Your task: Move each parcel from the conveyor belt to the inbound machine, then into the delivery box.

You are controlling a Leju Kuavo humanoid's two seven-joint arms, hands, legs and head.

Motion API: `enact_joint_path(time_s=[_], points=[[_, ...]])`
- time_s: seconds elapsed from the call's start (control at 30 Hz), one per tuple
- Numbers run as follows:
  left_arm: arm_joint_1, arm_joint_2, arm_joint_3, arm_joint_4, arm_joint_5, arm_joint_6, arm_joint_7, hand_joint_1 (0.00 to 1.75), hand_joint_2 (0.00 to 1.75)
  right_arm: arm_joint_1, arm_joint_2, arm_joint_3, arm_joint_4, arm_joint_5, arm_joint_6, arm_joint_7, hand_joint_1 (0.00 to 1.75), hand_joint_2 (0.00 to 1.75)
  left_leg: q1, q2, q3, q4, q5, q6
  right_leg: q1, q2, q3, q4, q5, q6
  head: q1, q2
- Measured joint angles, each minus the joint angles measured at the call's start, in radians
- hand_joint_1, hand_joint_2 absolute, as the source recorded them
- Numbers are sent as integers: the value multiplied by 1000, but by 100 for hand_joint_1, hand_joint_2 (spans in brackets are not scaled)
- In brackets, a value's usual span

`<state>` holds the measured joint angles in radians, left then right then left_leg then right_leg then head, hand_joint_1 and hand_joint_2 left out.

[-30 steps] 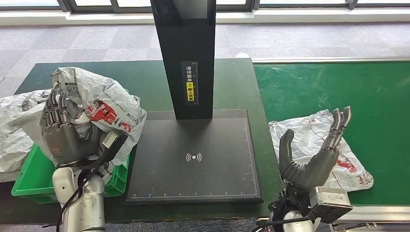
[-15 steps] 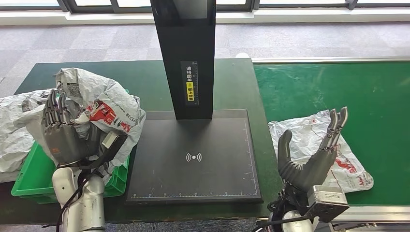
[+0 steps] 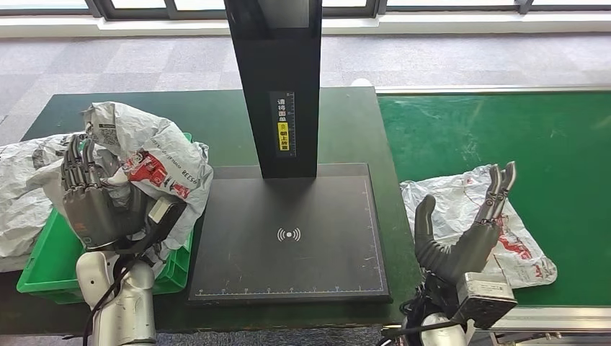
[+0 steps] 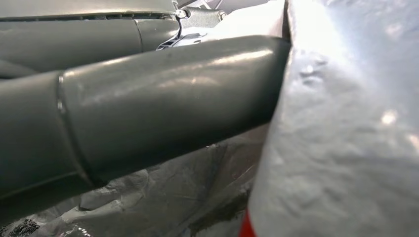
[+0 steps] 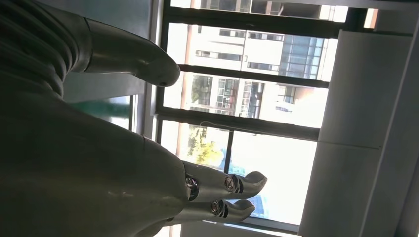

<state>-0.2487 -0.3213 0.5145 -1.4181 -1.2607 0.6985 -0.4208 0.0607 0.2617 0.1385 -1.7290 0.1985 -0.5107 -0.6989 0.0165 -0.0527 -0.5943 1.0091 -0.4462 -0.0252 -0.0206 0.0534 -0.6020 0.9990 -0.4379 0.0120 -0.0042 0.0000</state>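
Note:
A crumpled grey-white parcel [image 3: 153, 157] with red print hangs over the green delivery box [image 3: 42, 265], and my left hand [image 3: 92, 204] grips it from the near side. In the left wrist view the thumb [image 4: 148, 98] presses against the parcel's shiny film [image 4: 346, 148]. A second white parcel [image 3: 452, 196] lies flat on the green conveyor belt [image 3: 504, 122]. My right hand [image 3: 465, 234] is raised just in front of it, fingers apart and empty. In the right wrist view the right hand [image 5: 99, 168] points up towards windows. The inbound machine's black plate [image 3: 288, 238] lies between my arms.
The machine's tall black column [image 3: 277, 79] rises behind the plate. Another crumpled grey parcel [image 3: 20, 189] lies at the far left, beside the box. A dark green tabletop [image 3: 216, 115] surrounds the machine, with grey floor beyond.
My left hand and its parcel have drifted slightly left, further over the box. My right hand has sunk a little, still spread.

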Motion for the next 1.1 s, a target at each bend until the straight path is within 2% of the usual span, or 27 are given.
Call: enact_joint_path(time_s=[0.03, 0.17, 0.2, 0.33, 0.4, 0.6, 0.9, 1.1], points=[[0, 0, 2, 1, -5, 0, 2, 0, 175, 0, 0, -4, 4, 1, 3, 0, 0, 175, 0, 0, 0, 0, 0, 0, 0, 0, 0, 0, 0, 0, 0, 0], [-3, -1, 6, 15, -52, 0, 40, 0, 175, -1, 0, -16, 20, 13, 16, 0, 0, 175, 0, 0, 0, 0, 0, 0, 0, 0, -1, 0, 0, 0, 0, 0], [-10, -1, 6, 35, -86, 0, 79, 0, 175, -1, 0, -19, 23, 20, 21, 0, 0, 175, 0, 0, 0, 0, 0, 0, 0, 0, 0, 0, 0, 0, 0, 0], [-54, 0, -9, 214, -246, -1, 342, 0, 175, 2, 0, -45, 36, 53, 56, 0, 0, 175, 0, -2, 1, 0, 0, 0, 0, -2, 1, 0, 0, 0, 0, 0], [-71, 2, -19, 272, -254, 0, 389, 0, 175, 7, 0, -57, 40, 61, 63, 0, 0, 175, 0, -3, 1, 0, 0, 0, -1, -3, 2, 0, 0, 0, 0, 0], [-111, 13, -39, 372, -255, 1, 428, 0, 175, 10, 4, -77, 48, 77, 72, 0, 0, 175, -1, -12, 7, -1, 1, 1, -1, -11, 11, 0, -5, 1, 0, 0], [-124, 25, -61, 415, -255, 1, 447, 0, 175, 11, 10, -87, 49, 84, 75, 0, 0, 175, -1, -16, 12, -1, 3, 3, -3, -14, 17, 0, -5, 2, 0, 0], [-99, 18, -66, 355, -234, 1, 384, 0, 175, 11, 20, -103, 49, 96, 92, 0, 0, 175, -1, -13, 11, -1, 4, 2, -3, -12, 15, 0, -2, 3, 0, 0]])
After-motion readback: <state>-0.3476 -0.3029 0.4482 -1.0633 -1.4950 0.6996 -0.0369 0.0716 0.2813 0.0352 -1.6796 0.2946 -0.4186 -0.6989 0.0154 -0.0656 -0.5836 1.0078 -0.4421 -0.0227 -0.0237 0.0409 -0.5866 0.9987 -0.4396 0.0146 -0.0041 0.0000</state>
